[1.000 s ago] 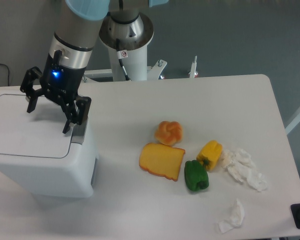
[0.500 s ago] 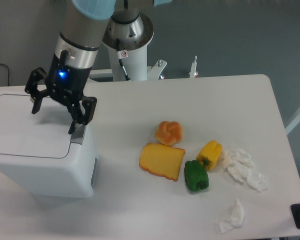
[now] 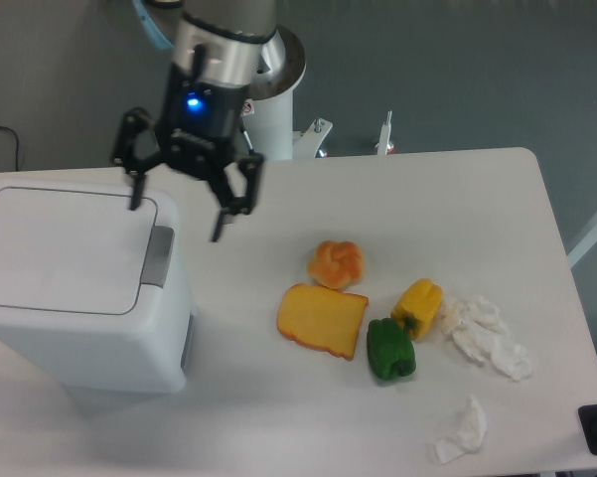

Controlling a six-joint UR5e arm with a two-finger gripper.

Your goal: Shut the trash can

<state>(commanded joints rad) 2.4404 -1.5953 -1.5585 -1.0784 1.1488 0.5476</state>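
The tool (image 3: 177,211) has lifted rightward off the closed trash can (image 3: 79,288), fingers spread, empty.

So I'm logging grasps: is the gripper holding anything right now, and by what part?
Nothing is held. The gripper hangs open and empty above the right edge of the trash can, whose lid lies flat.

One trash can (image 3: 74,298), white, lid down. One bread roll (image 3: 336,263). One yellow bread slice (image 3: 322,319). Two peppers: one yellow pepper (image 3: 417,307), one green pepper (image 3: 390,350). Two lots of crumpled white tissue: large clump (image 3: 487,335), small piece (image 3: 464,430). One hand (image 3: 177,218), two fingers spread apart. One worktop (image 3: 427,199).
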